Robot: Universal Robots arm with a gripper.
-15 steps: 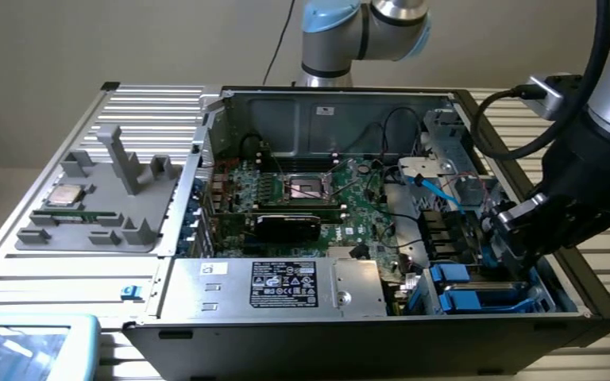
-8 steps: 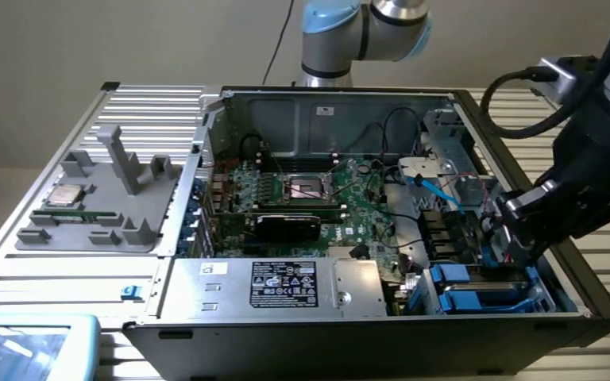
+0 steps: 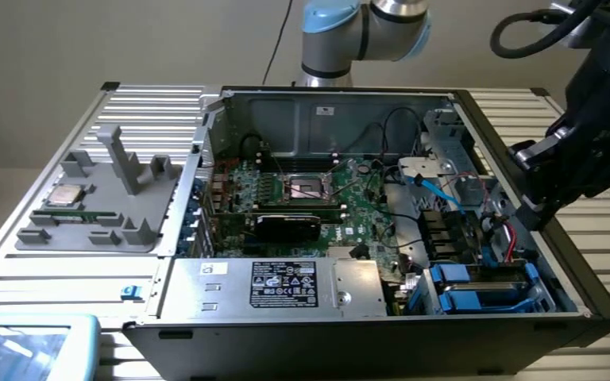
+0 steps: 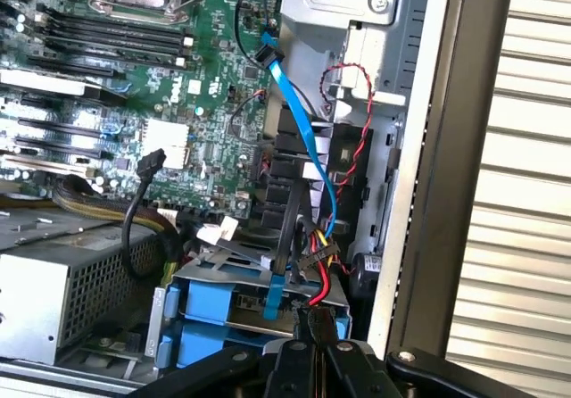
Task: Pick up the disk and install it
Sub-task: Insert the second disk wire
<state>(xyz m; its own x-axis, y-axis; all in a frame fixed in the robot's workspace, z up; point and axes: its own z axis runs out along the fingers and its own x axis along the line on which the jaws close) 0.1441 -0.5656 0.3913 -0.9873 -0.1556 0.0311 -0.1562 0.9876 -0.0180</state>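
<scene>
**Disk seated in blue bay, jaws closed**

From the exterior view's left: a grey plastic fixture [image 3: 98,208], the boxy metal power supply [image 3: 273,286], then the disk [image 3: 482,287] in blue rails inside the case. The black gripper [image 4: 312,355] above it is closed, empty

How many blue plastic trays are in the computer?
2. One blue plastic tray sits in a corner of the open black computer case, at the exterior view's right; the other blue tray lies beside it, nearer the camera. More may hide underneath.
</scene>
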